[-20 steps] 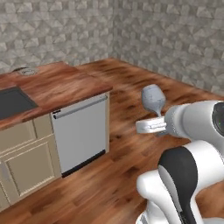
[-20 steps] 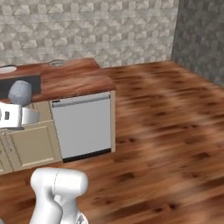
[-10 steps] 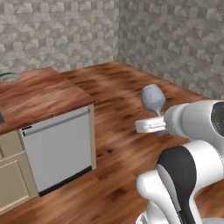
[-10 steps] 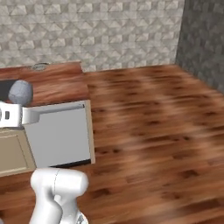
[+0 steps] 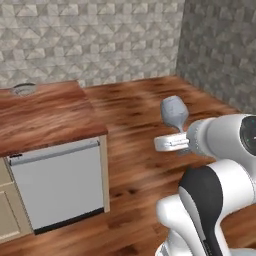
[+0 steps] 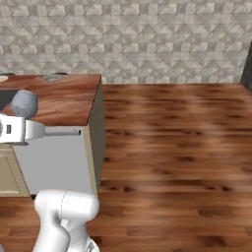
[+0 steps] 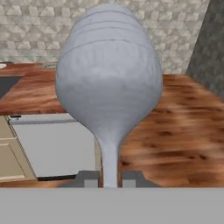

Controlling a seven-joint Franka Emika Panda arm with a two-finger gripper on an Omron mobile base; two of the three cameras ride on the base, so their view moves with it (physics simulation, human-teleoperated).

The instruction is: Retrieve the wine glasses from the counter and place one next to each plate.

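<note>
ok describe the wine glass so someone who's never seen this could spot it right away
Start at the white arm rising over the wooden floor, right of the counter. At its tip the gripper is shut on the thin stem of the wine glass, held upright in the air. It is the one translucent blue-grey thing here, with a rounded bowl.

One wine glass (image 7: 109, 83), one dishwasher (image 5: 57, 187)

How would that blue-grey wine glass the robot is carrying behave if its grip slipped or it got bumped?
The wine glass has a wide bowl over a thin stem, so it is probably top-heavy and apt to tip. The gripper pinches only the stem, and smooth glass could slide there. It hangs over the wooden floor, so a drop would likely break it.
</note>
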